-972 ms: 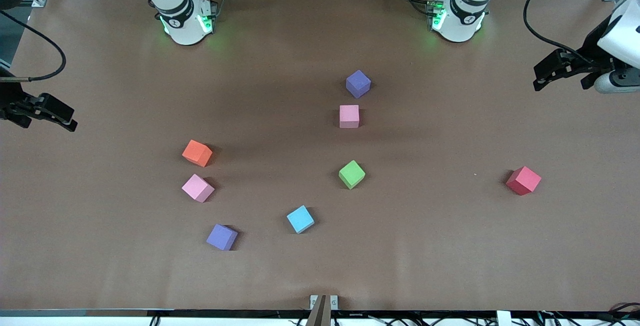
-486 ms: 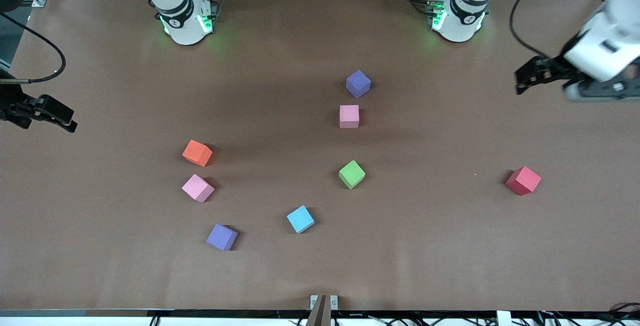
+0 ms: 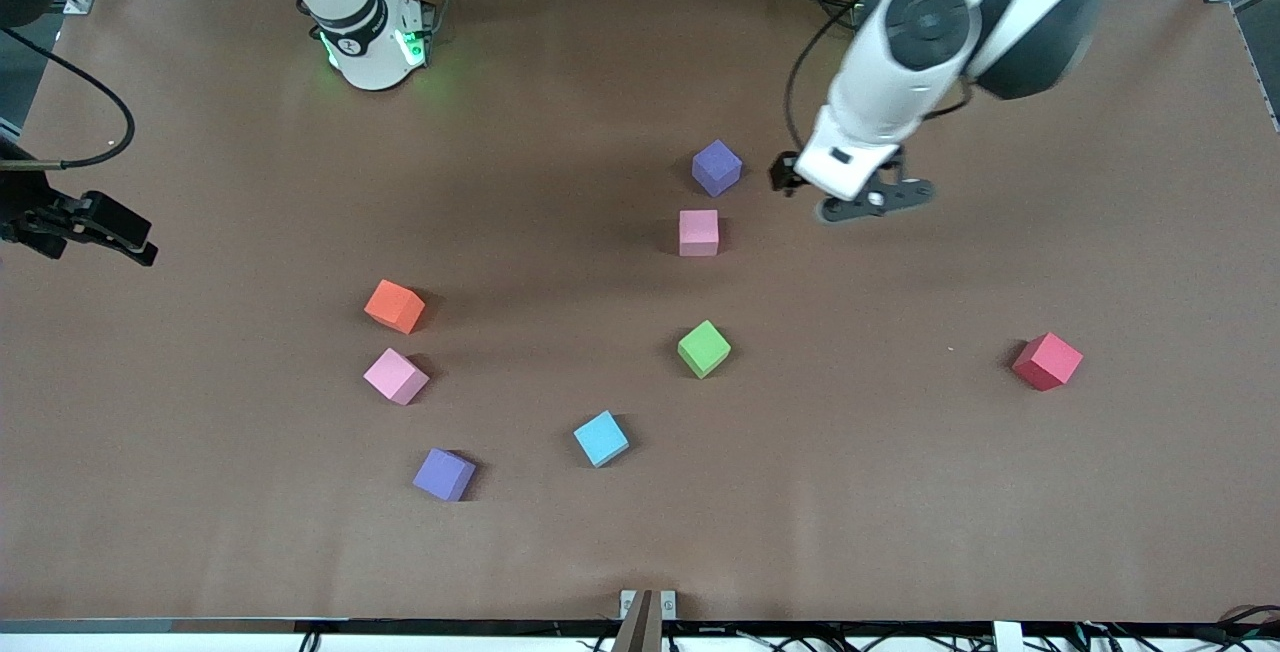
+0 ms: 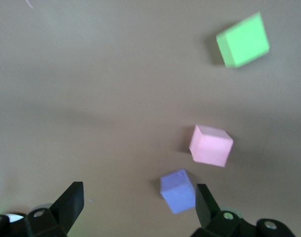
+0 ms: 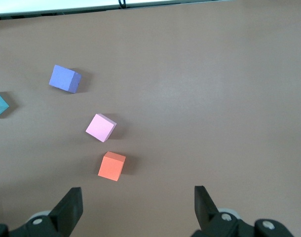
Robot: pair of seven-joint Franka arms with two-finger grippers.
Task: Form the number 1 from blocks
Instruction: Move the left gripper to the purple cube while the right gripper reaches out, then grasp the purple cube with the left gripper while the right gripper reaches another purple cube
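While the brown counter carries 8 foam cubes, the left arm is stretched out over it from its base at the top of the front view. The left tool is held in the air over bare counter beside the purple cube that lies farthest from the front camera. Its fingers are seen spread wide in the left wrist view, and nothing is held between them. The right tool is kept waiting at the right arm's end of the counter, its fingers likewise parted and empty.

A pink cube is set just nearer to the front camera than that purple cube, and the green cube is found nearer again, roughly in line with both but apart from them. Toward the right arm's end, the orange cube, a 2nd pink cube and a 2nd purple cube are laid in a loose row, each nearer to the front camera than the last, none touching. The sky-blue cube is placed between that purple cube and the green one. The red cube is left alone toward the left arm's end.
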